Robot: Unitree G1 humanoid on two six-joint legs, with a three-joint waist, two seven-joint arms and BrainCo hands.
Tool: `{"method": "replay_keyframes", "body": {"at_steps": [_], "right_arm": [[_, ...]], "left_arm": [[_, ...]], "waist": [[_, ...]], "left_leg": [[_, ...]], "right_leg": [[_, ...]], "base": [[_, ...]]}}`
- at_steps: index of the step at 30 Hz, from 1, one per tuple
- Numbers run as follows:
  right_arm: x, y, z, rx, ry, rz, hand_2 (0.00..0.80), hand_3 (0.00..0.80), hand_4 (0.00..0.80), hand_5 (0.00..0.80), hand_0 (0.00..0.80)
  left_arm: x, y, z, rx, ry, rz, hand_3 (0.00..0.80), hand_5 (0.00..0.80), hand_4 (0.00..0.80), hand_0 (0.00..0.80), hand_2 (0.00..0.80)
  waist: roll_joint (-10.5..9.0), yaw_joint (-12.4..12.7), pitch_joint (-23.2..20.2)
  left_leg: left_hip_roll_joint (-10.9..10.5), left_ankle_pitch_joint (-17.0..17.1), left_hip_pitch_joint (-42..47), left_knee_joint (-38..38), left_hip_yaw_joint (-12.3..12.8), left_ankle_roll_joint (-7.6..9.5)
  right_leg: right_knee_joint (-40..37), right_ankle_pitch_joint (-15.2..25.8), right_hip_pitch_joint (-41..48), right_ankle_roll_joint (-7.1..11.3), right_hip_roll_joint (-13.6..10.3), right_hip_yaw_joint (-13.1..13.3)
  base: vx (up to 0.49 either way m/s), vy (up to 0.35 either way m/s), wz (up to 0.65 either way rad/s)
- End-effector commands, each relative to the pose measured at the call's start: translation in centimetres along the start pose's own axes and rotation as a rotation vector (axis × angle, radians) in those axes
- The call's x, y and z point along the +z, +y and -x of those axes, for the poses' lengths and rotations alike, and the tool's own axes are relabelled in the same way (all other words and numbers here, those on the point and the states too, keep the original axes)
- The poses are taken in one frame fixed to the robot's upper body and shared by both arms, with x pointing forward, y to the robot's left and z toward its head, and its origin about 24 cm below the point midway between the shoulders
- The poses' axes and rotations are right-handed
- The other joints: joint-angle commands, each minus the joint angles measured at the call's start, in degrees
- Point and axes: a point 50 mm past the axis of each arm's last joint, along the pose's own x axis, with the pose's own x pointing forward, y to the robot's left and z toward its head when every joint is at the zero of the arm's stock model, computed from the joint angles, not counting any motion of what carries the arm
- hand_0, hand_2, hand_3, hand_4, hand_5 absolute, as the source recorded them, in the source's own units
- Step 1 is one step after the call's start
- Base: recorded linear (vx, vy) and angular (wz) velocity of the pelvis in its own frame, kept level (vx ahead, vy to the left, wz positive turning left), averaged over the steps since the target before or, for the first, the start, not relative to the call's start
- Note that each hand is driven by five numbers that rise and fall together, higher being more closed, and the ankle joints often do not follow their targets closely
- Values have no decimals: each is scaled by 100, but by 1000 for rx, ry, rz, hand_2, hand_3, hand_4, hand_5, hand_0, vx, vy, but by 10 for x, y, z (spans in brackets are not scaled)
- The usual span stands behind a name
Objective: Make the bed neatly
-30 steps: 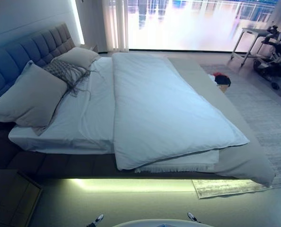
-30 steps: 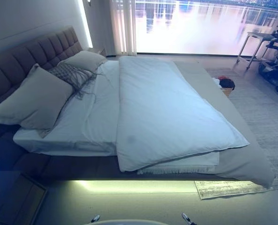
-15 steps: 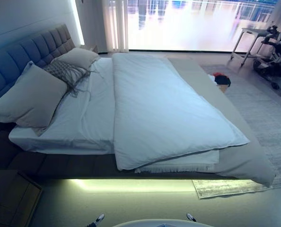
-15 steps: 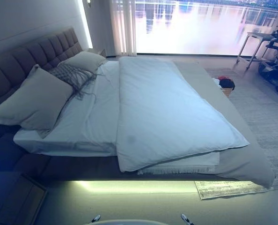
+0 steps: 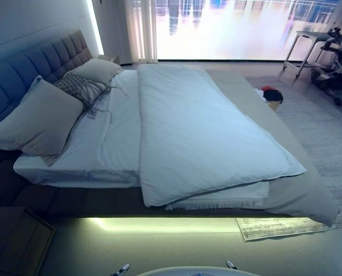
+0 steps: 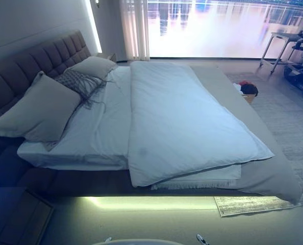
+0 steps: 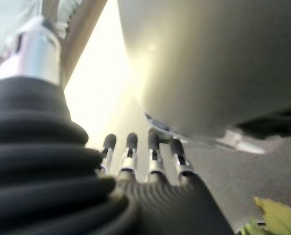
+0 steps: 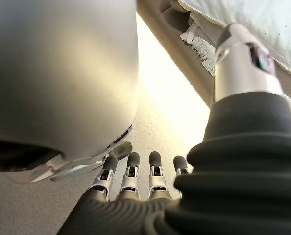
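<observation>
The bed lies across the view with its tufted headboard at the left. A white duvet covers its right part, its near corner hanging over the front edge. The white sheet is bare and creased beside it. A large pillow, a patterned fringed cushion and a second pillow lean by the headboard. A grey blanket drapes over the foot end. My left hand and right hand hang open and empty over the floor, away from the bed.
A fringed throw shows under the duvet's front edge. A nightstand stands at the near left. A rug lies past the foot end, with a basket of dark and red things. A small table stands by the window.
The whole picture has shifted slightly as the camera moved. Nothing on the bed has moved.
</observation>
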Motion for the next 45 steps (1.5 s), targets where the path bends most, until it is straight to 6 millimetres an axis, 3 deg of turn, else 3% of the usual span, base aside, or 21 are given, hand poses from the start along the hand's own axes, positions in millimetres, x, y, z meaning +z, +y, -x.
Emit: {"method": "replay_keyframes", "body": {"at_steps": [1, 2, 3, 4, 5, 6, 9, 10, 12, 14, 16, 17, 21, 25, 27, 30, 32, 34, 38, 41, 45], "right_arm": [[38, 34, -4, 69, -73, 23, 0, 0, 0, 0, 0], [44, 35, -4, 71, -86, 38, 0, 0, 0, 0, 0], [45, 35, -4, 72, -87, 40, 0, 0, 0, 0, 0], [48, 35, -3, 74, -95, 45, 0, 0, 0, 0, 0], [55, 33, -2, 64, -107, 78, 0, 0, 0, 0, 0], [57, 33, -1, 55, -106, 94, 0, 0, 0, 0, 0], [61, 26, 0, 11, -114, 114, 0, 0, 0, 0, 0], [63, 22, 1, 7, -114, 112, 0, 0, 0, 0, 0], [61, 16, 2, 3, -113, 93, 0, 0, 0, 0, 0], [58, 12, 2, -5, -111, 75, 0, 0, 0, 0, 0], [53, 7, 2, -22, -101, 53, 0, 0, 0, 0, 0], [50, 6, 2, -30, -94, 34, 0, 0, 0, 0, 0], [43, 11, 0, 0, -92, -37, 0, 0, 0, 0, 0], [43, 23, -2, 55, -116, -77, 0, 0, 0, 0, 0], [45, 27, -3, 64, -125, -73, 0, 0, 0, 0, 0], [50, 31, -2, 77, -130, -48, 0, 0, 0, 0, 0], [54, 36, -2, 90, -124, -41, 0, 0, 0, 0, 0], [53, 38, -3, 101, -121, -41, 0, 0, 0, 0, 0], [60, 48, -3, 150, -147, -65, 0, 0, 0, 0, 0], [54, 45, -3, 128, -130, -65, 0, 0, 0, 0, 0], [44, 36, -4, 116, -128, -85, 0, 0, 0, 0, 0]], "left_arm": [[14, -22, -3, -20, 6, -35, 0, 0, 0, 0, 0], [19, -23, -3, -20, -9, -30, 0, 0, 0, 0, 0], [19, -23, -3, -19, -12, -28, 0, 0, 0, 0, 0], [21, -24, -3, -19, -18, -22, 0, 0, 0, 0, 0], [22, -26, -3, -25, -24, -7, 0, 0, 0, 0, 0], [21, -26, -3, -25, -22, 0, 0, 0, 0, 0, 0], [10, -24, -4, -22, 10, 38, 0, 0, 0, 0, 0], [4, -21, -4, -16, 18, 46, 0, 0, 0, 0, 0], [-5, -15, -3, -3, 40, 60, 0, 0, 0, 0, 0], [-12, -12, -3, 16, 57, 68, 0, 0, 0, 0, 0], [-18, -7, -3, 35, 75, 85, 0, 0, 0, 0, 0], [-21, -6, -2, 40, 79, 93, 0, 0, 0, 0, 0], [-17, 1, -1, 65, 65, 87, 0, 0, 0, 0, 0], [0, 8, 1, 87, 37, 43, 0, 0, 0, 0, 0], [9, 12, 2, 99, 25, 8, 0, 0, 0, 0, 0], [17, 14, 3, 106, 11, -24, 0, 0, 0, 0, 0], [27, 15, 5, 109, -16, -27, 0, 0, 0, 0, 0], [35, 13, 5, 105, -41, -21, 0, 0, 0, 0, 0], [46, 5, 5, 81, -91, -8, 0, 0, 0, 0, 0], [37, 2, 3, 73, -77, -6, 0, 0, 0, 0, 0], [9, 3, 0, 66, 16, -32, 0, 0, 0, 0, 0]], "waist": [[102, -220, 304], [58, -223, 439], [56, -218, 439], [53, -184, 541], [115, -119, 770], [130, -107, 806], [338, -32, 1005], [442, 6, 991], [422, 142, 1002], [371, 224, 978], [337, 212, 847], [340, 225, 757], [260, 347, 567], [156, 337, 434], [109, 357, 380], [121, 312, 378], [206, 176, 441], [170, 77, 500], [92, -97, 707], [96, -150, 716], [74, -149, 532]], "left_leg": [[-394, -734, -160, 974, -97, 390], [-285, -633, -649, 1971, -127, 341], [-268, -546, -771, 2086, -140, 322], [-193, -231, -1203, 2768, -253, 223], [-151, 309, -1918, 3643, -577, 34], [-152, 413, -2036, 3689, -637, 10], [-138, 616, -1856, 2303, -698, 3], [11, 662, -1803, 1193, -707, 7], [88, 901, -1832, 29, -895, -79], [133, 913, -2045, 28, -1069, -130], [301, 830, -1965, 28, -746, -135], [323, 852, -1852, 28, -716, -148], [199, 651, -1531, 270, -785, -2], [24, 311, -1450, 589, -723, 255], [-105, 190, -1472, 701, -619, 392], [-196, 102, -1332, 699, -480, 492], [-155, 107, -1088, 551, -373, 479], [-212, 88, -919, 428, -283, 431], [-360, -216, -639, 357, -105, 417], [-433, -415, -413, 377, -244, 500], [-411, -474, -193, 391, -382, 480]], "right_leg": [[525, -531, 2, -107, 24, -52], [771, -661, -62, -275, -24, -27], [795, -672, -100, -309, -25, -30], [890, -726, -114, -418, -29, -62], [1080, -800, -119, -535, -17, -3], [1126, -814, -144, -544, -26, 25], [1212, -1004, 39, -383, 35, 259], [1114, -1074, 170, -305, 110, 361], [929, -1260, 627, -188, 84, 553], [816, -1410, 916, -124, 43, 627], [688, -1504, 1173, 20, -132, 590], [653, -1498, 1250, 98, -241, 494], [726, -1373, 1337, 296, -620, 261], [1051, -1124, 1137, 423, -917, 141], [1559, -639, 994, 430, -1175, 96], [2012, -201, 521, 398, -1354, 59], [1783, -586, -21, 254, -858, -17], [1191, -488, -437, 227, -530, -139], [619, 397, -1391, 348, -438, -271], [581, 324, -1260, 283, -368, -118], [507, 129, -827, 175, -265, -210]], "base": [[-5, -103, -4], [-10, -84, -6], [-6, -94, -6], [3, -24, -11], [16, 11, -17], [100, 158, -26], [272, 263, -35], [433, 313, -24], [436, 256, -32], [352, 203, -22], [410, 331, -31], [403, 347, -21], [368, 329, -40], [276, 301, -6], [234, 239, 8], [220, 197, -5], [213, 86, -20], [135, -59, -10], [89, -116, -19], [194, -146, 37], [287, -139, 51]]}}
